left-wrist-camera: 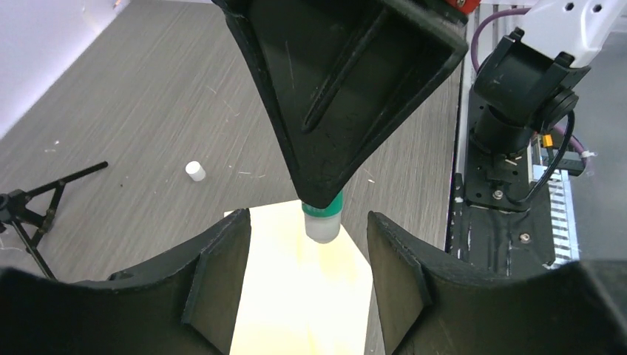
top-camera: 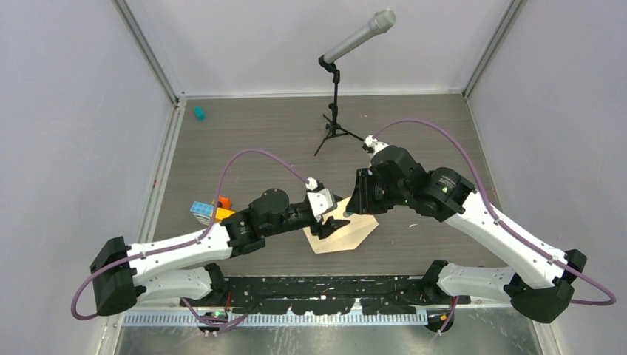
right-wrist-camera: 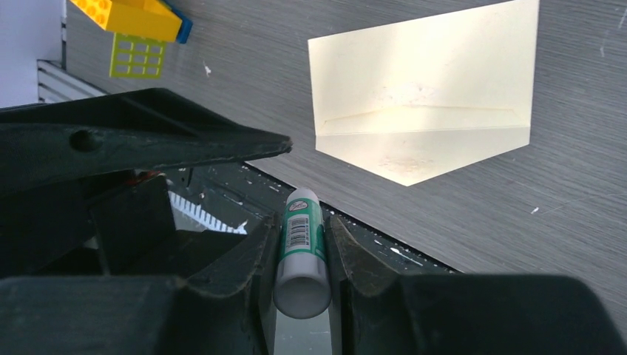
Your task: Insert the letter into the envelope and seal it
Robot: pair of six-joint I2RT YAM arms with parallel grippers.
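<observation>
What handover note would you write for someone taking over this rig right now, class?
Left end effector: open, empty, near the tip of the glue stick over the envelope.
Right end effector: shut on the glue stick, tip down.
The envelope lies on the table, flap open; letter not seen separately, possibly inside.
Done: glue looks uncapped; a white cap lies aside.
Left: glue the flap, fold it shut.

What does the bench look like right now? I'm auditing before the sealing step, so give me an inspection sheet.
Surface: grey wood-grain table, pale specks.
Job's things: envelope flat, flap open; letter not distinguishable.
Clutter: toy blocks, teal piece, white cap.
Pincers: left pincer open; right pincer shut on glue stick.
Cables: purple cables arch over both arms.
Surroundings: microphone stand, pale walls.
</observation>
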